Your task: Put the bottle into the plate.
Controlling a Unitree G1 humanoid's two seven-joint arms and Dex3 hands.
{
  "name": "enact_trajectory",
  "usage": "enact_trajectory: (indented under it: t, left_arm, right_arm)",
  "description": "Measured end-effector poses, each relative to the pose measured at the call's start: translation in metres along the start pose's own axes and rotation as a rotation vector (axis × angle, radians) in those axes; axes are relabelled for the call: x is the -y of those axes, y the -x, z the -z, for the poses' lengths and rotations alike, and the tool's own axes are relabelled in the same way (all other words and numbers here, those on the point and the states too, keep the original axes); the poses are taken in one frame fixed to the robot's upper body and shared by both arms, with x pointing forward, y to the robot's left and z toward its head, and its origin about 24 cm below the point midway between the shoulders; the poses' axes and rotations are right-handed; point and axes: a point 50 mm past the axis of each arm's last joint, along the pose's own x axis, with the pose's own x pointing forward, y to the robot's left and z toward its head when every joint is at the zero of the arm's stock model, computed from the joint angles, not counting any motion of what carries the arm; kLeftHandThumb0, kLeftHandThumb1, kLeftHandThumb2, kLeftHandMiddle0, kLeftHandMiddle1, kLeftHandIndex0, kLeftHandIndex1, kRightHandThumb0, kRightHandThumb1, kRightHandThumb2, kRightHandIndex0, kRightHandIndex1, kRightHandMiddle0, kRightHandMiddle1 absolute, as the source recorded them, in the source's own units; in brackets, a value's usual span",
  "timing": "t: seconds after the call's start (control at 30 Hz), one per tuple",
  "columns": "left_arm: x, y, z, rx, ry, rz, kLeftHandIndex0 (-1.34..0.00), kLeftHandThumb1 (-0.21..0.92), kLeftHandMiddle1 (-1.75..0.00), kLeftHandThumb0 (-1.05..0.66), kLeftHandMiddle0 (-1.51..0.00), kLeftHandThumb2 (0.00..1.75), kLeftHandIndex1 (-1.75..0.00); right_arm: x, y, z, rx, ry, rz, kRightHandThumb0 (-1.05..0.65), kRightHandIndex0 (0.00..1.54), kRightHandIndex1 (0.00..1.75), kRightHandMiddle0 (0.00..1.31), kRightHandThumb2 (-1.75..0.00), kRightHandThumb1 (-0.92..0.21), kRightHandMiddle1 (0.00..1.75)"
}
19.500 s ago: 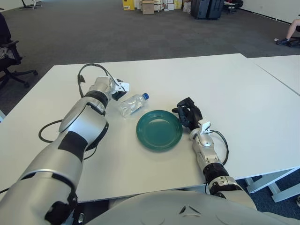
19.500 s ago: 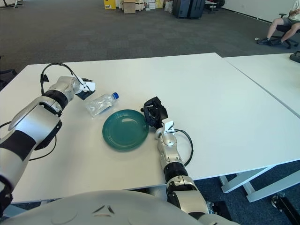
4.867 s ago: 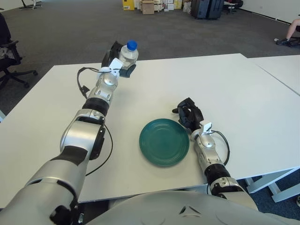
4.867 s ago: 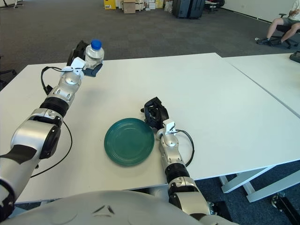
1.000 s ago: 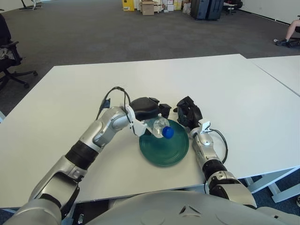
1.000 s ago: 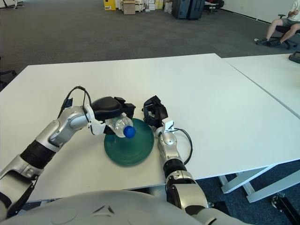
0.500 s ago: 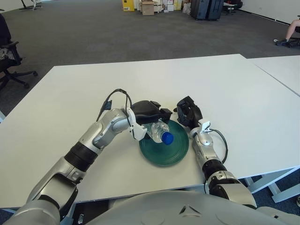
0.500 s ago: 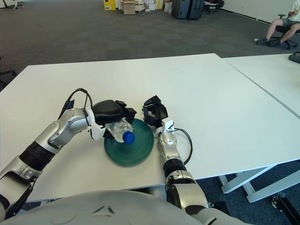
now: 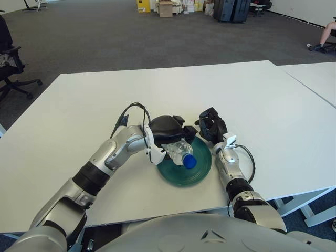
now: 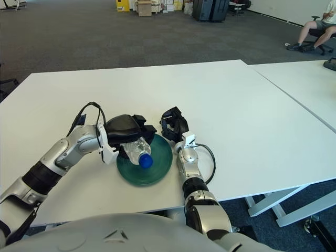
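Left hand [image 9: 167,128] fingers clasp the bottle [image 9: 179,151] on its side, cap toward the robot, low over the green plate [image 9: 199,169] beneath them; release remains, while the curled, empty right hand [image 9: 211,125] shows beside the plate's right rim.
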Motion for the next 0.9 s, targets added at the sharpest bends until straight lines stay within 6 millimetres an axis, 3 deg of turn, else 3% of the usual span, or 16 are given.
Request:
enact_trajectory:
  t: [0.37,0.57,0.67,0.8,0.9]
  left_arm:
    - [0.001,0.0,-0.001,-0.003,-0.025,0.008,-0.59,0.33,-1.75,-0.46,-0.98,1.29,-1.75]
    - [0.021,-0.01,-0.009,-0.011,-0.048,0.037,-0.6,0.32,-1.75,-0.47,-0.94,1.31,-1.75]
    - [0.029,-0.015,-0.012,-0.01,-0.051,0.064,-0.6,0.15,-1.75,-0.15,-0.84,1.49,-1.7]
    - [0.029,-0.019,-0.011,-0.006,-0.07,0.089,-0.61,0.11,-1.75,-0.03,-0.79,1.52,-1.64]
    - [0.028,-0.022,-0.008,-0.001,-0.092,0.118,-0.65,0.16,-1.75,-0.02,-0.74,1.41,-1.48]
  right_arm:
    - [0.0,0.0,0.001,-0.009,0.002,0.015,-0.01,0.37,1.48,0.34,-0.81,-0.67,1.75]
    - [-0.001,-0.001,0.001,-0.024,0.009,0.023,-0.01,0.36,1.47,0.33,-0.77,-0.69,1.75]
    - [-0.002,-0.001,0.002,-0.04,0.015,0.019,-0.01,0.36,1.47,0.33,-0.77,-0.69,1.74]
    - [-0.003,-0.001,0.002,-0.052,0.02,0.014,-0.01,0.35,1.47,0.32,-0.74,-0.71,1.75]
    - [-0.003,-0.001,0.002,-0.057,0.02,0.013,-0.01,0.35,1.46,0.31,-0.72,-0.73,1.75]
